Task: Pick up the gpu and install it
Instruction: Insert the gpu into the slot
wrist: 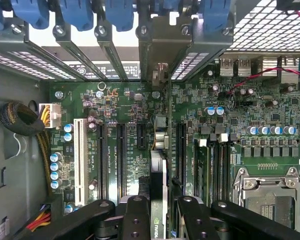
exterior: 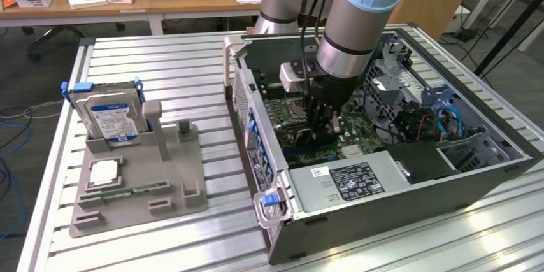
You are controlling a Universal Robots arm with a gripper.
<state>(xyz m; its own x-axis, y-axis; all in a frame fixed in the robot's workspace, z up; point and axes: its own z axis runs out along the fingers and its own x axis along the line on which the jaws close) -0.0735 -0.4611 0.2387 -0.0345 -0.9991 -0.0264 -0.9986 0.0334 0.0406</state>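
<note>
My gripper (wrist: 159, 210) is partly closed, its black fingers (wrist: 135, 220) pinching the gpu (wrist: 158, 175) edge-on between them. In the wrist view the card runs as a thin dark strip away from the fingers, with a green logo on the edge nearest my wrist and its silver bracket end reaching toward the rear slot openings of the case. The card stands upright over the motherboard (wrist: 125, 115), above the row of long black expansion slots (wrist: 121, 155); I cannot tell whether its edge is touching a slot or is just above it. A white slot (wrist: 80, 160) lies to one side of the black ones, and beyond them the blue slot latches (wrist: 120, 15) line the back wall.

In the exterior view my arm (exterior: 353, 23) comes down almost vertically into the open computer case (exterior: 383, 176), which lies on its side on the slatted table (exterior: 170, 62), and the gripper (exterior: 322, 125) is deep among the boards. The power supply (exterior: 348, 183) with its black label sits nearer the camera than the gripper.

Toward the exterior view's left, well apart from the case, a grey holder (exterior: 140, 183) stands on the table carrying an upright hard drive (exterior: 111, 116) with a blue-white label. A memory stick (exterior: 132, 190) stands on its long edge in it.
</note>
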